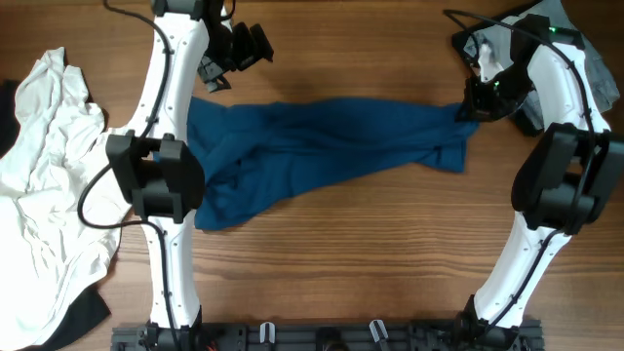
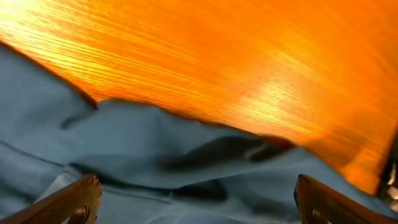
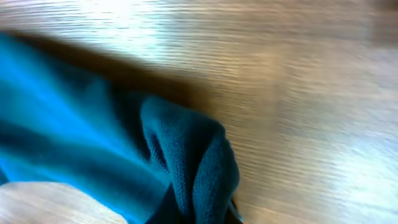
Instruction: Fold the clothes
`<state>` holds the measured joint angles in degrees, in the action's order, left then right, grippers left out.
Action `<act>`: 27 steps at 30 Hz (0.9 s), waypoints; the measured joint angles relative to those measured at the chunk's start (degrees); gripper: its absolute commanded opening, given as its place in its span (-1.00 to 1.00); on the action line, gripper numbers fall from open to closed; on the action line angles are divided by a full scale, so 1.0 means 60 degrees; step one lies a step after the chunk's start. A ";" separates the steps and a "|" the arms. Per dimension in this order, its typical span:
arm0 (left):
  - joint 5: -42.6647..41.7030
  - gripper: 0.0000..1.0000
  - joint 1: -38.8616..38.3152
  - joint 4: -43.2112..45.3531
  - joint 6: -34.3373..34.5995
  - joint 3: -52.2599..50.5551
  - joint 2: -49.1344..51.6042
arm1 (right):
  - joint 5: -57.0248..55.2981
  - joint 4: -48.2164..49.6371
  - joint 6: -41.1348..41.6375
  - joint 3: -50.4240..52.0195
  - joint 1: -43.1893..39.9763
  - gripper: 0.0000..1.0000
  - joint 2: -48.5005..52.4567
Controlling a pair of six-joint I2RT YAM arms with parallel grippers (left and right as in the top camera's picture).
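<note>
Mid-table: blue T-shirt (image 1: pixel 322 146), stretched in a crumpled band; left edge: white shirt (image 1: pixel 49 166), heaped; farther: right gripper (image 1: pixel 473 107) pinching its end; left gripper (image 1: pixel 234 57) spread, empty; step: flattening, seemingly; next move likely needs a left-side grasp

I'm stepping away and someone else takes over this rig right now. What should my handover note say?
Left gripper: open, empty, over the far-left edge of the blue T-shirt.
Right gripper: shut on the T-shirt's right end.
The T-shirt lies stretched across the table, bunched and twisted.
The white shirt sits crumpled at the table's left edge.
Done: no fold yet. Left: flatten and fold both.
</note>
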<state>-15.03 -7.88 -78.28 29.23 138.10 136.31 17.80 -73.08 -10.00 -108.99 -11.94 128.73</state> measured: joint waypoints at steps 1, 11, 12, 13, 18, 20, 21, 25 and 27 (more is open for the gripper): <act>0.0036 1.00 0.0004 -0.0058 0.0000 0.0040 -0.0113 | -0.0095 -0.0029 0.0164 0.0000 -0.0106 -0.91 0.0000; 0.0313 0.99 0.0018 -0.0353 0.0000 0.0095 -0.0339 | -0.1552 -0.0222 0.1636 -0.0004 -0.1960 -0.91 0.0000; 0.0313 0.99 0.0018 -0.0353 0.0000 0.0095 -0.0339 | -0.1545 -0.0284 0.1632 -0.0022 -0.1974 -0.91 0.0000; 0.0317 1.00 0.0018 -0.0350 0.0000 0.0095 -0.0339 | -0.1508 -0.0361 0.1621 -0.0077 -0.1945 -0.91 0.0000; 0.0321 0.99 0.0018 -0.0193 0.0000 0.0095 -0.0339 | -0.1468 -0.0506 0.1552 -0.0331 -0.1228 -0.91 -0.0175; 0.0393 0.99 0.0018 -0.0098 0.0000 0.0095 -0.0339 | -0.1439 -0.0681 0.1559 -0.0386 -0.0576 -0.91 -0.0525; 0.0481 0.99 0.0018 -0.0091 0.0000 0.0095 -0.0339 | -0.1428 -0.0747 0.1596 -0.0408 -0.0331 -0.91 -0.0707; 0.0641 1.00 0.0018 -0.0087 0.0000 0.0095 -0.0339 | -0.1290 -0.1224 0.1803 -0.0488 0.0357 -0.91 -0.1552; 0.0685 0.99 0.0018 -0.0087 -0.0004 0.0095 -0.0339 | -0.1257 -0.1654 0.1963 -0.0488 0.0528 -0.92 -0.2058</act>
<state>-10.92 -7.77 -78.81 29.21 138.67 134.28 10.26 -83.00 1.78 -111.92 -8.78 116.38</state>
